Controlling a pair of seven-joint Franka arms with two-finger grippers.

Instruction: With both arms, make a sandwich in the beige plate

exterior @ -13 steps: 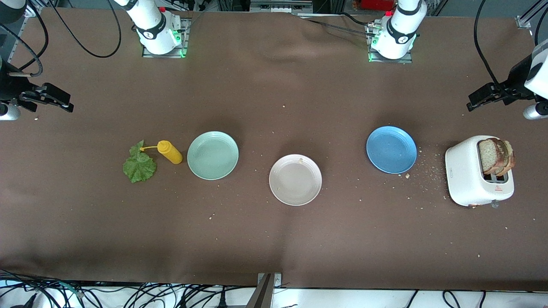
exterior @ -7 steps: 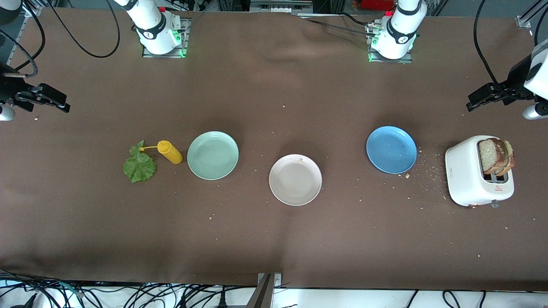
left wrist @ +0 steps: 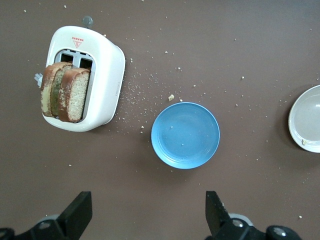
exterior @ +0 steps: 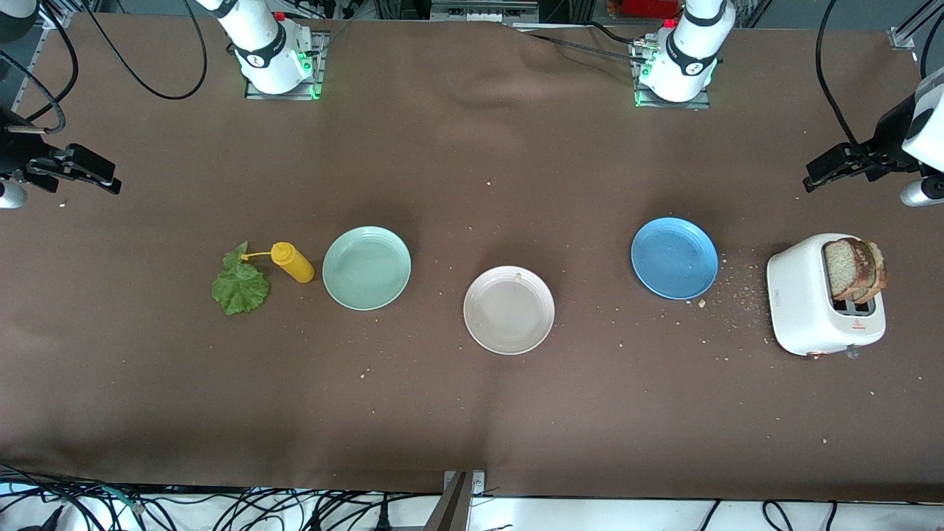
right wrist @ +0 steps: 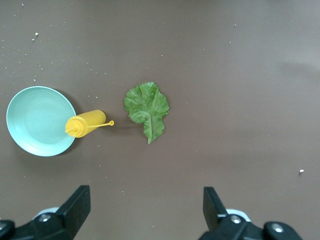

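From the front, the round pale beige plate with the ridged rim [exterior: 509, 310] sits bare at mid-table, between a round mint-green plate [exterior: 366, 267] toward my right arm's end and a round blue plate [exterior: 674, 257] toward my left arm's end. Two slices of brown wholegrain bread [exterior: 854, 270] stand in a white toaster [exterior: 807, 304], whose front carries a small red triangle mark with print too small to read. My left gripper [exterior: 815, 175] and right gripper [exterior: 110, 183] hang over the table's ends, both waiting

My left wrist view shows my fingers [left wrist: 216, 210] spread wide, holding nothing, and crumbs strewn between toaster and blue plate

Only my right wrist view shows my right fingers [right wrist: 78, 201] wide and empty above a crinkled green lettuce leaf [right wrist: 146, 109] and a yellow squeeze bottle [right wrist: 86, 123], its top overlapping the mint-green plate's rim
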